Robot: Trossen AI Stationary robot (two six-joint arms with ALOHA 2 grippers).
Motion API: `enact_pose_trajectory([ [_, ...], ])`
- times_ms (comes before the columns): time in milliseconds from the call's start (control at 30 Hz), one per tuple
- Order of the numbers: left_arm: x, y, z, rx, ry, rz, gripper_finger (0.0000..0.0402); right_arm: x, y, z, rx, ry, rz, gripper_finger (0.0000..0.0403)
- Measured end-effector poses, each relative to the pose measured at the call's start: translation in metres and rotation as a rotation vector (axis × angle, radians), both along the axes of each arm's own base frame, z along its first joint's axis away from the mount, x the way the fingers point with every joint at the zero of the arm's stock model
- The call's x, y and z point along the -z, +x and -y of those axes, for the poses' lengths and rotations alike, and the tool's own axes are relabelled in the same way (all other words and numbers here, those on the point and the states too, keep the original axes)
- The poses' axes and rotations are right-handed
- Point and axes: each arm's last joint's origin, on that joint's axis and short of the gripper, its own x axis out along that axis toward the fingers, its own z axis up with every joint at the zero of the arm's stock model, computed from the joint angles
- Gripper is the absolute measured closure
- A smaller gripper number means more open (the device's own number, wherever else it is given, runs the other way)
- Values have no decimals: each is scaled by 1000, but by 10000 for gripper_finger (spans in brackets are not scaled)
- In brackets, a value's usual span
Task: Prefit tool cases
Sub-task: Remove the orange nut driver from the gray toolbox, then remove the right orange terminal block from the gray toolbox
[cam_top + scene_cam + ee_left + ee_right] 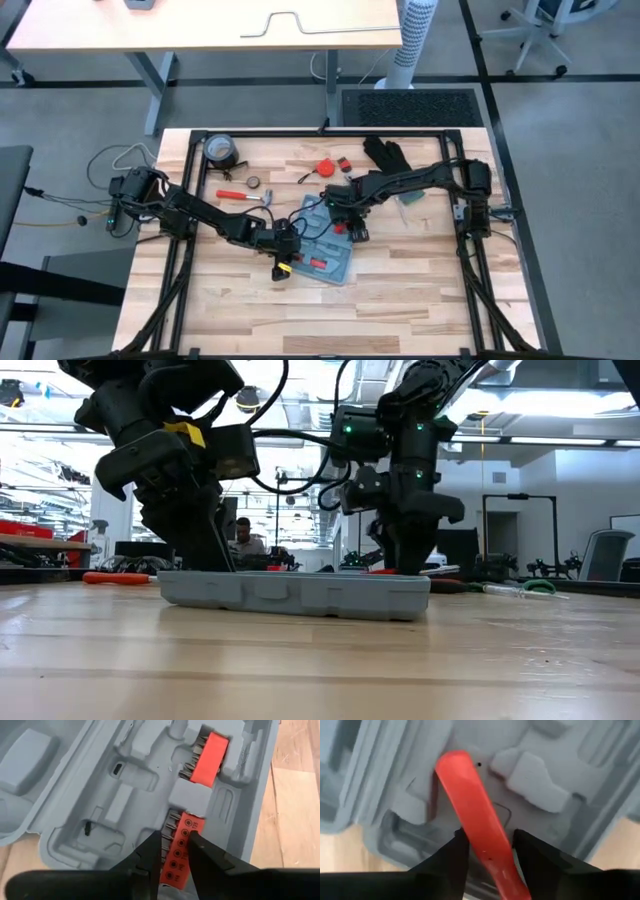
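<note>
Light-blue plastic forms the tool case [325, 245], which lies open and flat near the middle of the wooden desk [420, 300], with both arms bent over it. The left gripper [176, 845] hangs low over the moulded slots and its fingers stand close on both sides of an orange bit holder [179, 851]; it looks like a hold, or very near to one. A second orange bit holder [206, 759] sits already in its slot further along the tray. The right gripper [489, 851] is closed on a red tool handle [472, 815] and holds it slanted above a grey recess of the case. On the desk around the case lie a hammer [245, 197], a tape measure [221, 149] and a black glove [387, 153]. I judge the case to be light and stiff but thin, so it can slide on the smooth wood when a piece is pressed into it. The bit holder is small, hard and a little slippery; it is best taken on its long flat sides, at the middle, and pushed straight down into the slot
</note>
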Motion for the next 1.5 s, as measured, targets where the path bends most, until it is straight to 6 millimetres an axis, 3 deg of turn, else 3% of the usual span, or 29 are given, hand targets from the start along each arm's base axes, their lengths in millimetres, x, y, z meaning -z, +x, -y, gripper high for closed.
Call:
enact_pose_trajectory([
  [167, 0, 0, 1, -7, -15, -1, 315, -4, -1, -1, 202, 42, 0, 326],
  [367, 0, -1, 2, -12, -25, -4, 315, -36, -5, 5, 446, 40, 111, 326],
  [533, 0, -1, 4, -19, -32, -1, 315, -62, -9, 25, 544, 25, 244, 332],
  [800, 0, -2, 10, -3, -29, 2, 315, -60, -16, 73, 672, 6, 275, 335],
  [900, 0, -2, 11, 3, -32, 2, 315, -57, -17, 82, 705, 13, 275, 335],
  [967, 0, -2, 11, 3, -31, 0, 315, -59, -17, 87, 731, 18, 292, 321],
  [1133, 0, -2, 11, 3, -31, -1, 315, -60, -18, 92, 775, 37, 306, 207],
  [1233, 0, -2, 11, 3, -31, -1, 315, -60, -18, 91, 792, 62, 309, 163],
  [1367, 0, -3, 11, 4, -31, -3, 315, -60, -15, 83, 790, 73, 309, 156],
  [1500, 0, -3, 11, 3, -31, -5, 315, -69, -14, 67, 778, 92, 318, 179],
])
